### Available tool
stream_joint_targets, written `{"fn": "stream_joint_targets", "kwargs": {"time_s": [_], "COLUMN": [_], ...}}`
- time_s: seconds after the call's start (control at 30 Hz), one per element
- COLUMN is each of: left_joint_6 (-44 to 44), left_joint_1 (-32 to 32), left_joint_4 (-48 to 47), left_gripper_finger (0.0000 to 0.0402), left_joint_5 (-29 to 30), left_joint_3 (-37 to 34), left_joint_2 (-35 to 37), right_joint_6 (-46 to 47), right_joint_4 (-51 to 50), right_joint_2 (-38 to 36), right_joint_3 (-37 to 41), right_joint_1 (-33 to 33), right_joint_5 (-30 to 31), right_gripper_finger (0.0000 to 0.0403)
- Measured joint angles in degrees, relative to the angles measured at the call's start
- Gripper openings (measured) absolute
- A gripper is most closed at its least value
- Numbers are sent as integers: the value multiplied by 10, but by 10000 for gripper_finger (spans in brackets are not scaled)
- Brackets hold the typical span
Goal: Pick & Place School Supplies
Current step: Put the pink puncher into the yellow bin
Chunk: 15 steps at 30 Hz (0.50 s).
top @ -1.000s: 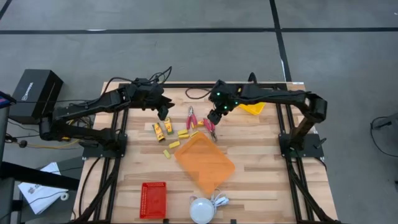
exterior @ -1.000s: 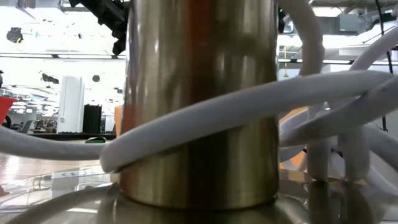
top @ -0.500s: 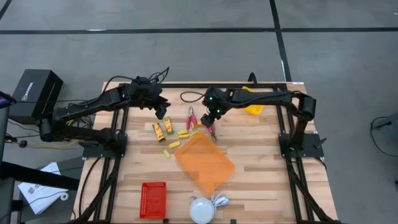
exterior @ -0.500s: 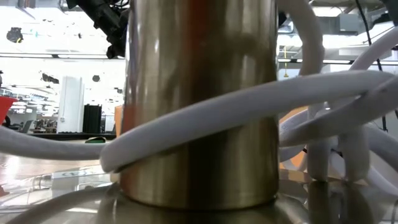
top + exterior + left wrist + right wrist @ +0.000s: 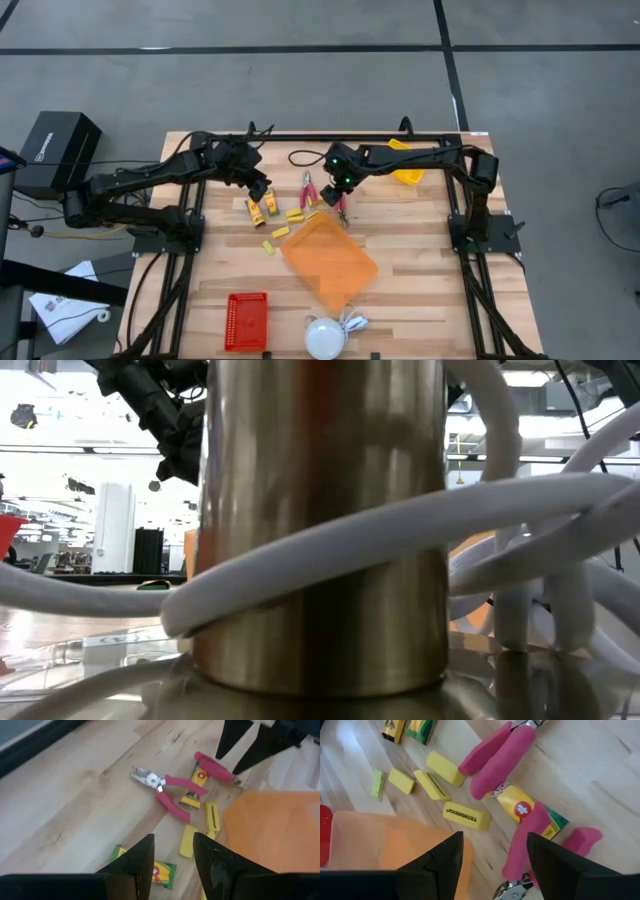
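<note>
The orange tray [image 5: 329,258] lies tilted at mid-table with nothing visible inside it; the red bin [image 5: 246,321] near the front edge also looks empty, and the yellow bin [image 5: 406,172] at the back is partly hidden by the right arm, so its contents cannot be told. The school supplies sit on bare wood just behind the tray: two pink-handled pliers [image 5: 308,188], crayon packets [image 5: 262,206] and small yellow blocks [image 5: 280,232]. The left gripper [image 5: 259,188] hovers over the packets, fingers apart and empty; the right gripper [image 5: 338,192] hangs above the second pliers [image 5: 520,845], fingers wide apart, holding nothing. Both wrist views show a packet [image 5: 522,809] lying under the pliers' handles; only the right one shows print on the blocks [image 5: 466,815]. The low view is blocked by a metal cylinder [image 5: 320,520] wrapped in white cord [image 5: 400,530].
</note>
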<state>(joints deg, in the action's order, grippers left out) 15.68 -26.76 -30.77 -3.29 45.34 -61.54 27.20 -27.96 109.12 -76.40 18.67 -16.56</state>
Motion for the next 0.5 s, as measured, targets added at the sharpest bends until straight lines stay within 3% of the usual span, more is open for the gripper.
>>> {"fn": "stream_joint_targets", "kwargs": {"time_s": [0.5], "left_joint_6": [-2], "left_joint_1": [0], "left_joint_4": [6], "left_gripper_finger": [131], "left_joint_5": [0], "left_joint_3": [-8], "left_joint_2": [0], "right_joint_6": [5], "right_joint_4": [16], "right_joint_2": [-1], "right_joint_3": [17], "right_joint_1": [21], "right_joint_5": [1], "right_gripper_finger": [209]}}
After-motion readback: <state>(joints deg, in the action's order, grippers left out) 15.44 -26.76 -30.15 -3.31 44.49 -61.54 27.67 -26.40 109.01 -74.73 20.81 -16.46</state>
